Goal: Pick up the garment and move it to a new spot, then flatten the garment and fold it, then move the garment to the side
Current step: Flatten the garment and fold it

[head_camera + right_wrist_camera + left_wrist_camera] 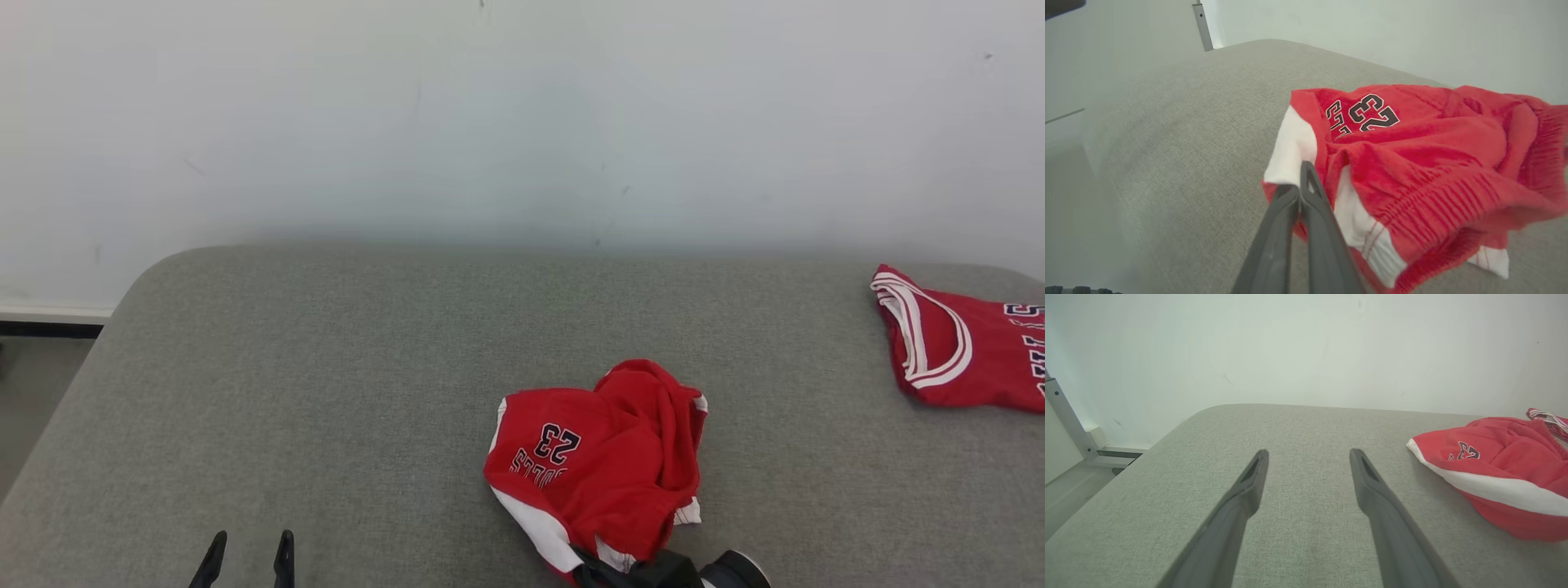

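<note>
Right gripper [1300,185] has its fingers pressed together on a thin fold of the garment [600,457], at the white-trimmed hem by the near edge of the grey padded table [326,384]. So little cloth sits between the tips (a mere pinch of trim, as far as I can tell) that a lift could let it slip out, or raise one layer while the rest drags. From that pinch the garment lies bunched toward the far edge, right of the table's middle. Left gripper [1308,457], fingers spread and holding nothing, hovers by the near-left corner, well apart from it. A red jersey [955,351] near the far-right corner could snag on a wide swing.
</note>
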Controlling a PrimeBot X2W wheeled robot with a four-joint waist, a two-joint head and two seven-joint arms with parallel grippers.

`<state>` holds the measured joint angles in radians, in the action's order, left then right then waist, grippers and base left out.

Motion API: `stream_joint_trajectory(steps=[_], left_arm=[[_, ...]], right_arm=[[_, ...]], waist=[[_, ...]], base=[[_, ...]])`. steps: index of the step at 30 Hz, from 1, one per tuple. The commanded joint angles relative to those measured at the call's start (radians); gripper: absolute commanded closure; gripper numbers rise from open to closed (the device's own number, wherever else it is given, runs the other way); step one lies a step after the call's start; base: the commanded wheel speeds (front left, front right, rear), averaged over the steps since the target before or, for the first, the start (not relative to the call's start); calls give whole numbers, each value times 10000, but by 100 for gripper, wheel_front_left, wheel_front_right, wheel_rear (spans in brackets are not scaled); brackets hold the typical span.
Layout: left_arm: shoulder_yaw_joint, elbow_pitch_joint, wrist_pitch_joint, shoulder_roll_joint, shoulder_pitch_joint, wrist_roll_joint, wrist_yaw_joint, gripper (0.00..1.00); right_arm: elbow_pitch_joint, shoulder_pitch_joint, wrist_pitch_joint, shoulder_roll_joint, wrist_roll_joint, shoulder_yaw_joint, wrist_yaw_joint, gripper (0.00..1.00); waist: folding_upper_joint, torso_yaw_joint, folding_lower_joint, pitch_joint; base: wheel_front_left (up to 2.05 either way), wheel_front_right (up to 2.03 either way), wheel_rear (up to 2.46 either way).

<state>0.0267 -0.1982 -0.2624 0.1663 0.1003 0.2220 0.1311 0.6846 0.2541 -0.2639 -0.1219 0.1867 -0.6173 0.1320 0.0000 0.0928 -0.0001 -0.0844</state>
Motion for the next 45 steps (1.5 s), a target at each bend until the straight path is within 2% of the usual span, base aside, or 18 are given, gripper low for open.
stream_joint_trajectory(steps=[1, 2, 6, 12, 16, 21, 30, 36, 40, 41, 42, 43, 45], left_arm=[[-41, -7, -31, -25, 92, 10, -10, 0], [-46, -12, -31, -19, 92, 10, -10, 0], [-83, 13, -31, -82, 150, -65, -10, 0], [-288, 102, -31, -66, 259, -153, -10, 0], [-471, 143, -31, 7, 353, -189, -10, 0], [-701, 219, -31, 62, 441, -257, -10, 0], [-727, 400, -31, -12, 569, -397, -10, 0], [-575, 345, -31, 82, 412, -385, -9, 0], [-514, 297, -31, 141, 342, -325, -9, 0], [-515, 290, -31, 145, 344, -318, -9, 0], [-512, 282, -31, 146, 347, -316, -9, 0], [-510, 280, -31, 145, 347, -313, -9, 0], [-520, 263, -31, 158, 358, -286, -9, 0]], right_arm=[[-144, -163, -1, -95, 175, -203, -22, 79], [-271, -178, -1, -198, 271, -203, -22, 0], [-1323, -418, -1, -767, 627, -306, -22, 0], [-2951, -1082, 0, -1349, 775, 865, -22, 0], [-3538, -1767, 0, -1429, 672, 1915, -22, 0], [-3854, -2726, 0, -1159, 533, 2894, -22, 0], [-3464, -3029, 0, -647, 607, 3260, -22, 0], [-2004, -2446, 0, -427, 834, 3154, -22, 0], [-891, -2033, -2, -142, 992, 2685, -22, 0], [-650, -1895, 0, -86, 1042, 2590, -22, 50], [-436, -1763, 0, -32, 1126, 2510, -22, 80], [-249, -1637, 0, 13, 1221, 2452, -22, 100], [57, -1425, -2, 32, 1361, 2365, -22, 100]], waist=[[0, -190, 1, -61], [0, -249, 1, -76], [0, -511, 1, -229], [0, -722, 1, -394], [0, -770, 1, -449], [0, -712, 1, -465], [0, -459, 1, -315], [0, -144, 1, -214], [0, 1, 1, -165], [0, 20, 1, -155], [0, 38, 1, -147], [0, 50, 1, -138], [0, 56, 1, -126]], base=[[0, 0, 0], [0, 0, 0], [0, 0, 0], [0, 0, 0], [0, 0, 0], [0, 0, 0], [0, 0, 0], [0, 0, 0], [0, 0, 0], [0, 0, 0], [0, 0, 0], [0, 0, 0], [0, 0, 0]])
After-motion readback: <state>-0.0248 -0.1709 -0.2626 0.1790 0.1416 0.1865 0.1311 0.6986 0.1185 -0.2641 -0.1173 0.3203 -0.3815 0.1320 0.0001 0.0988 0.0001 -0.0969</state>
